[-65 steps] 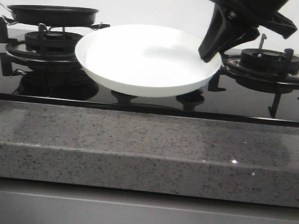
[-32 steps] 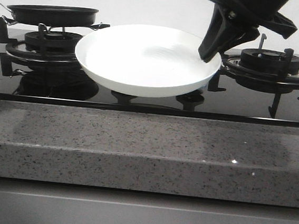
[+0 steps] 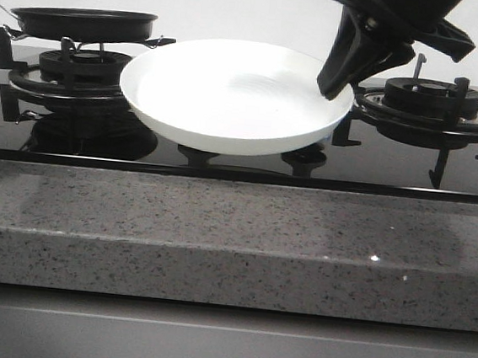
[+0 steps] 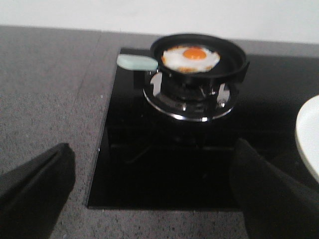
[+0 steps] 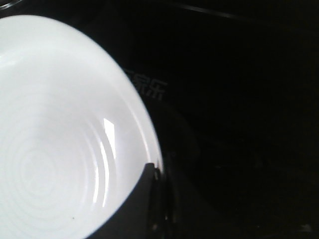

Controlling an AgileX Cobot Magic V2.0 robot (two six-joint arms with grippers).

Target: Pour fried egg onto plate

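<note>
The fried egg [image 4: 190,57], white with an orange yolk, lies in the black frying pan [image 4: 234,59] on the left burner. From the front, the pan [image 3: 83,22] hides its inside. The white plate [image 3: 230,93] hangs tilted above the hob's middle. My right gripper [image 3: 337,83] is shut on the plate's right rim. Its wrist view shows a dark finger [image 5: 144,199] over the plate [image 5: 50,149] edge. My left gripper [image 4: 149,199] is open and empty, back from the pan over the hob's front edge. The plate's rim [image 4: 309,134] shows beside it.
The pan's pale green handle [image 4: 135,61] points to the left. A burner grate [image 4: 187,97] carries the pan, and a second burner [image 3: 433,100] stands at the right behind my right arm. The black glass hob [image 4: 164,164] sits in a speckled grey counter [image 3: 233,238].
</note>
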